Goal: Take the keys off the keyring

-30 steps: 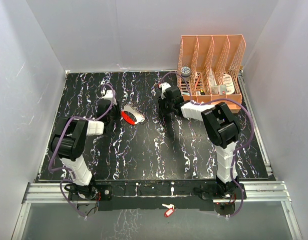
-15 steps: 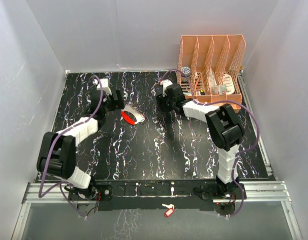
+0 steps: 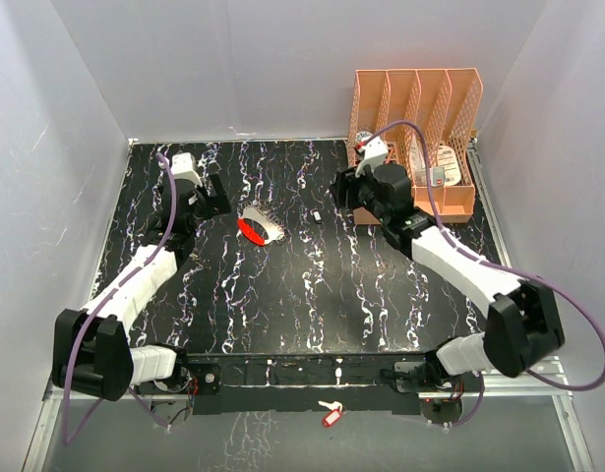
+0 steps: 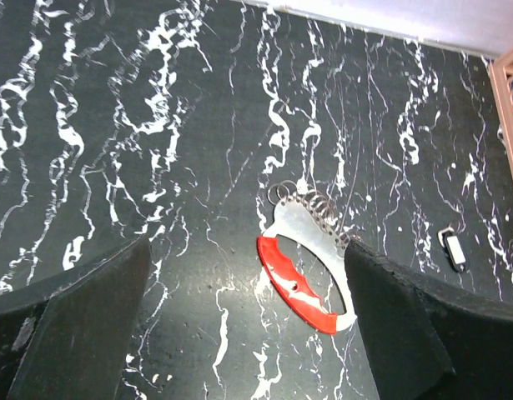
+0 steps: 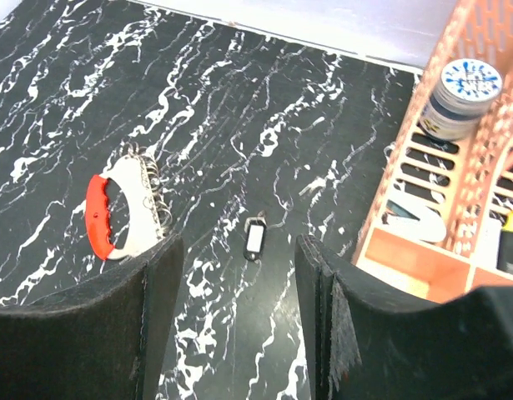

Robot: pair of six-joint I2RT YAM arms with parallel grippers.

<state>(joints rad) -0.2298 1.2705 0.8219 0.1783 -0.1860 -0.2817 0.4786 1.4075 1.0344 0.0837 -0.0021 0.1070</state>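
Overhead first: the left gripper hangs over the far left of the black marbled table, jaws spread, nothing between them. The keyring lies flat on the table just to its right. Small empty rings line the edge of the keyring, whose red crescent faces the near side. A small black fob lies apart from them, toward the right gripper, which hovers beside the orange file rack. Down on the front rail lies a lone key with a red tag.

Left wrist view now: both fingers stand wide apart and empty. The keyring lies on the table between and beyond the fingertips, untouched.

Right wrist view: the jaws are parted here too, not as wide, gripping nothing. The fob sits on the table in the gap past the fingertips. The keyring lies off to the left. A paint jar stands in the rack's near slot.
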